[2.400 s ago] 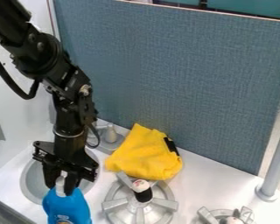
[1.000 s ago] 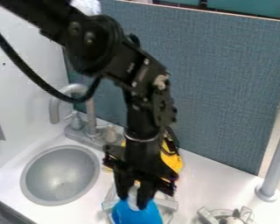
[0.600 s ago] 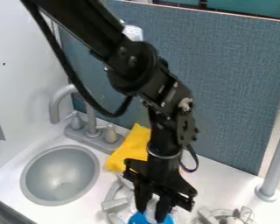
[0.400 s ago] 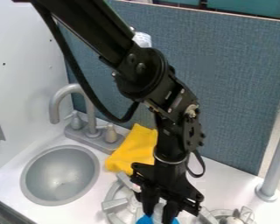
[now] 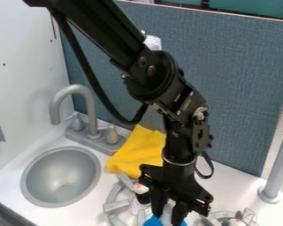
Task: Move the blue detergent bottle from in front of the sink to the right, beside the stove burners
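The black gripper (image 5: pixel 168 213) hangs low at the bottom of the view, right of the rear burner's left part, shut on the white neck of a blue bottle (image 5: pixel 152 221). Most of the bottle lies below the view's edge. Just left of the gripper is a grey stove burner (image 5: pixel 116 206), partly covered by the arm and bottle. A small dark object with a white and red top (image 5: pixel 141 190) stands at that burner, touching or close behind the gripper's left side. The yellow cloth (image 5: pixel 136 152) lies behind, against the blue panel, its right part hidden by the arm.
A round grey sink (image 5: pixel 60 176) sits at the left, with a curved faucet (image 5: pixel 88 108) behind it. A second burner (image 5: pixel 234 217) is at the bottom right, near a grey post (image 5: pixel 276 165). The blue panel (image 5: pixel 244 97) stands along the back.
From over the sink, the gripper has moved right across the burner with the blue bottle held, and the bottle now sits lower in the view. The sink and more of the faucet are uncovered.
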Controlling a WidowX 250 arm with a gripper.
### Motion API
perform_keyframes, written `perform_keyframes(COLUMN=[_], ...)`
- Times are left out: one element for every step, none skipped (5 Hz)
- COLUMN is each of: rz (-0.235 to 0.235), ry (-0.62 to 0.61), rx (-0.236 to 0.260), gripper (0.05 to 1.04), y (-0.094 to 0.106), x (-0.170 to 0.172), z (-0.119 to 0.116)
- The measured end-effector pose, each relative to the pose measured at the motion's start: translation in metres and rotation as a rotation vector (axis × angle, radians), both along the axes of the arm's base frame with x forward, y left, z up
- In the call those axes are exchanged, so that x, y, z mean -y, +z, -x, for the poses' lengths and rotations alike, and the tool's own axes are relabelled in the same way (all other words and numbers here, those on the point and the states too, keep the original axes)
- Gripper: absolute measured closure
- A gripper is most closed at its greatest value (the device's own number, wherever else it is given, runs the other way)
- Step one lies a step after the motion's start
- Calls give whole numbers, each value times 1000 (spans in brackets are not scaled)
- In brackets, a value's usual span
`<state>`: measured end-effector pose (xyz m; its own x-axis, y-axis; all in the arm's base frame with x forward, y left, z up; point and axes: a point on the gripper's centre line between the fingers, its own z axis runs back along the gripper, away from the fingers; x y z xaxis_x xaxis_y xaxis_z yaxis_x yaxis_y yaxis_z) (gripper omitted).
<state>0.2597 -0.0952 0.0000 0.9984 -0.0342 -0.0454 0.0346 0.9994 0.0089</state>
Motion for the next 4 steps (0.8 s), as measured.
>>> perform_keyframes(rz=[-16, -10, 28, 46], ry=[17, 34, 46, 140], rx=[-40, -21, 53, 111], gripper=[304, 82, 79, 83], y=[-3, 3, 29, 58], x=[-2, -1, 0, -24], z=[6, 4, -1, -8])
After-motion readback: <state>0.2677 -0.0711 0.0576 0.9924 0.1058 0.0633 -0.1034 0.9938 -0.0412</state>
